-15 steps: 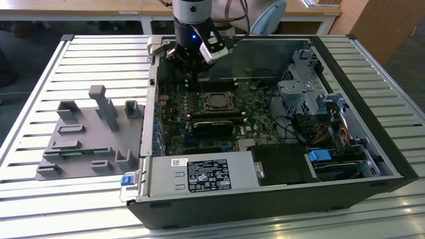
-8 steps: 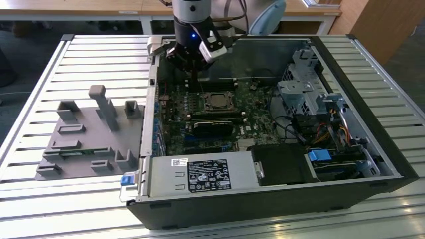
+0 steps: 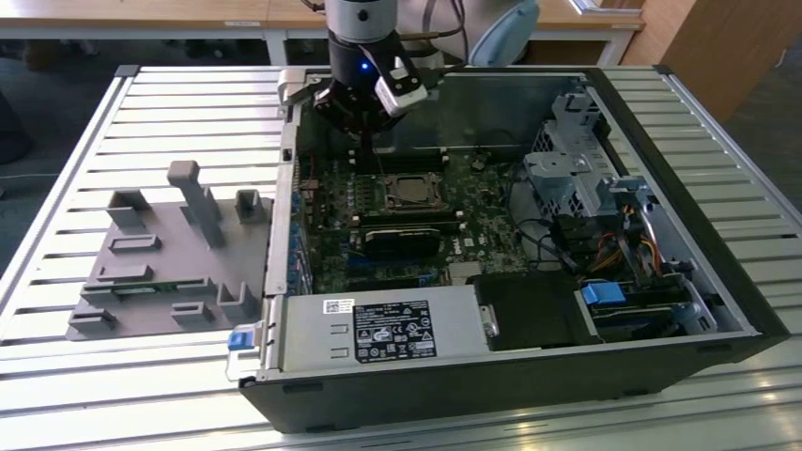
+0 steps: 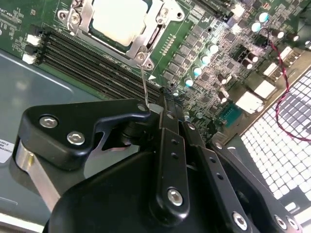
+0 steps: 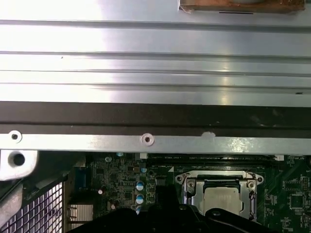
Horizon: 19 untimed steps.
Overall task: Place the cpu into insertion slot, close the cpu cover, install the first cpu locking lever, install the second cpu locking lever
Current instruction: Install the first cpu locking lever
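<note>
1. Power supply box, sitting in the near corner of the open computer case: it is carrying a black-and-white label, and the print is too small for me to read.
2. Chip: flat and square, it is showing a pale, dull metal top in both wrist views. It is lying in the middle of the green circuit board, beside the long black memory slots.
3. Cover: this silvery frame is lying flat over the chip, which is showing through its window. The frame is hiding the chip's edges, and the two together are hiding the socket beneath.
4. Locking lever: a thin wire is rising from a corner of the frame, and its far end is disappearing behind a black link of the gripper.
5. Gripper: it is hanging over the board just beside the chip. Its fingers are drawn together with no gap showing. I cannot tell whether they are pinching the wire.
6. Grey moulded tray: it is lying on the slatted table at the exterior view's left, apart from the case.
</note>
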Each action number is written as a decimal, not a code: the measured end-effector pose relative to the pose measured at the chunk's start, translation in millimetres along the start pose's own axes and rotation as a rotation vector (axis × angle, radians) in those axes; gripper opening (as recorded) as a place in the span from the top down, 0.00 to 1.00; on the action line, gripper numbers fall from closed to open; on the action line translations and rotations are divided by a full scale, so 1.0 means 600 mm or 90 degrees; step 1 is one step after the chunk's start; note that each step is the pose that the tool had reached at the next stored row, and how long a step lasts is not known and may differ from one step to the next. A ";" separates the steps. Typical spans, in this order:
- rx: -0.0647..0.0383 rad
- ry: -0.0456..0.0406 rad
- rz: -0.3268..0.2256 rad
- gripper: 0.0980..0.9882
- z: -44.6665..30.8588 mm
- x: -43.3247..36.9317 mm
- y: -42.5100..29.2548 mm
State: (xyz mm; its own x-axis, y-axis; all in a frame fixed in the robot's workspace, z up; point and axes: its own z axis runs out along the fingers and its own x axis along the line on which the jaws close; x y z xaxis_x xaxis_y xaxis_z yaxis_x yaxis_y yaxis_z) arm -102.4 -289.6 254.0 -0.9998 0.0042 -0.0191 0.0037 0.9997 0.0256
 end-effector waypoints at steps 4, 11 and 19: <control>0.000 0.0001 0.000 0.98 0.001 -0.002 0.001; 0.000 0.0002 0.000 0.98 0.002 -0.028 0.001; 0.000 0.0004 0.000 0.98 0.005 -0.057 0.002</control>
State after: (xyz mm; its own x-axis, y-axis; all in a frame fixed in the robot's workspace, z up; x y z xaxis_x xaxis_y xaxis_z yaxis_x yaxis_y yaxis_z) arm -68.3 -288.7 251.7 -0.9998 0.0043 -0.0185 0.0038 0.9997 0.0256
